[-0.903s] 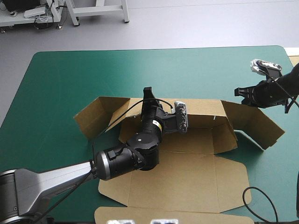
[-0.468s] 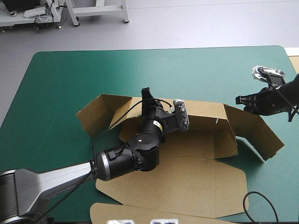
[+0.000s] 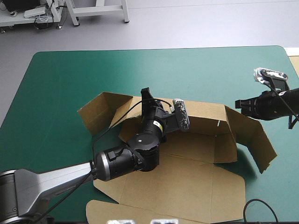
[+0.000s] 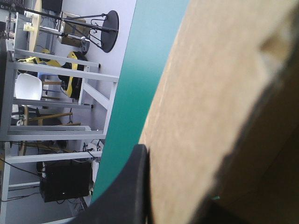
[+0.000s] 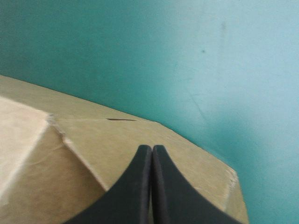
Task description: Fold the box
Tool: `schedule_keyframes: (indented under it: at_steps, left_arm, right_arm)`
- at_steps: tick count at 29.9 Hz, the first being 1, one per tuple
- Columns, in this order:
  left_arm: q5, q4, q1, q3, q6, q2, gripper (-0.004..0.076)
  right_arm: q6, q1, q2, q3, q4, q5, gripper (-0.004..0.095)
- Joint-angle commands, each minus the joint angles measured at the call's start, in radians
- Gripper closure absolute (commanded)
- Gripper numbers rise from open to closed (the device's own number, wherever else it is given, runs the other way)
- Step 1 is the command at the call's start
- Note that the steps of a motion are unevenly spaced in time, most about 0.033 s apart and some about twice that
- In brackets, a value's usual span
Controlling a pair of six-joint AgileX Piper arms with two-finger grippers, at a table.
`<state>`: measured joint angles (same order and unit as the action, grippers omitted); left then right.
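While the brown box (image 3: 187,177) lies on the teal-green counter (image 3: 70,74), walls partly raised, left jaws clamp its far wall; right jaws pressed together, empty, by the right flap.

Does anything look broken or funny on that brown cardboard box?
Nothing looks torn. The brown cardboard box is only half made: its back wall stands up, pinched in the left gripper, but its left end flap and right end flap splay outwards, untucked, and the sheet lies crooked on the teal-green table.
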<state>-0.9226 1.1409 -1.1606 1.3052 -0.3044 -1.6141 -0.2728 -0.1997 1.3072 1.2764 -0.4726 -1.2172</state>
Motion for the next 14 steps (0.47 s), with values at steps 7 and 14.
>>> schedule_keyframes:
  at_steps: [7, 14]
  left_arm:
    - [-0.019, 0.024, -0.002, 0.024, -0.04, 0.042, 0.0733]
    - [-0.019, 0.024, -0.002, 0.024, -0.04, 0.042, 0.0733]
  right_arm:
    - [0.015, -0.006, -0.035, 0.022, 0.143, 0.058, 0.0926]
    - [-0.045, -0.103, 0.054, 0.022, 0.066, 0.087, 0.0926]
